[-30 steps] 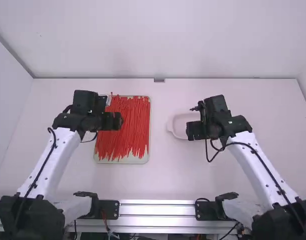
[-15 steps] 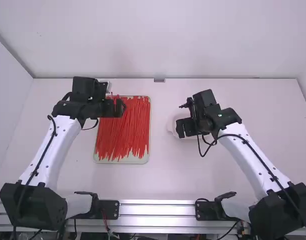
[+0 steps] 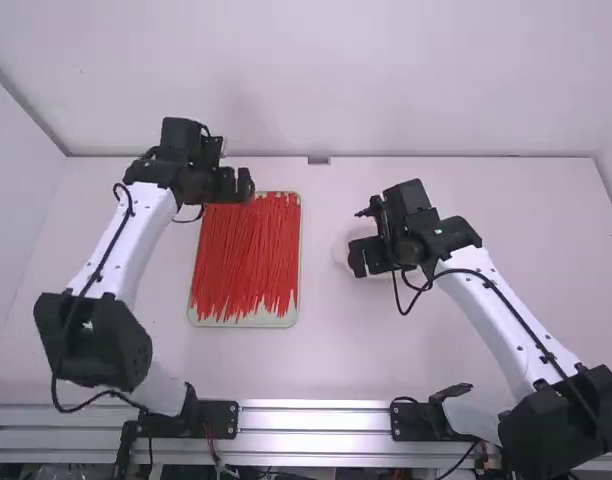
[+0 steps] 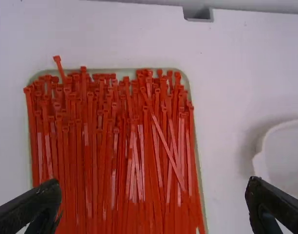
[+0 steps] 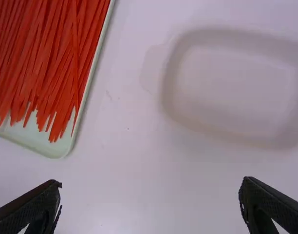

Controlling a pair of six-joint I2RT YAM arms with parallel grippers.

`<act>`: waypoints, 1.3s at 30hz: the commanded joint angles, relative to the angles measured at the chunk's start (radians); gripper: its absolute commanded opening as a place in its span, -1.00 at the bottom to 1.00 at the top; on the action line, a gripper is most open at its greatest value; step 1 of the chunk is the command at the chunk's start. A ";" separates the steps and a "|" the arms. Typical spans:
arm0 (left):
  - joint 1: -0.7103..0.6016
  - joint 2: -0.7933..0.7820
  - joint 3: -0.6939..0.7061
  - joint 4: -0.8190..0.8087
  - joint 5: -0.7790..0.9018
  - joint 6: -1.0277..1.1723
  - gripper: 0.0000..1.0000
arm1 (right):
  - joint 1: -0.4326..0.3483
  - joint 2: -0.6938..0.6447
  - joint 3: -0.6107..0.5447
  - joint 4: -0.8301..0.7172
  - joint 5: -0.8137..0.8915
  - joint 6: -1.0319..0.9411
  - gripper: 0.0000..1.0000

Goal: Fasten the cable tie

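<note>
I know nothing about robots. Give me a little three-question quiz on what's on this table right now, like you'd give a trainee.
1. True or false: the left gripper has its fingers shut on a cable tie.
2. The red cable ties lie on: A a tray; B a folded cloth; C a wooden board.
3. Which arm's gripper is nearer the white dish?
Key: 1 false, its fingers are open and empty; 2 A; 3 the right gripper.
</note>
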 commanded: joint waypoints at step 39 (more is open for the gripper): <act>-0.165 0.535 0.116 0.345 -0.141 0.027 -0.32 | -0.043 -0.166 0.028 -0.162 -0.032 0.000 0.96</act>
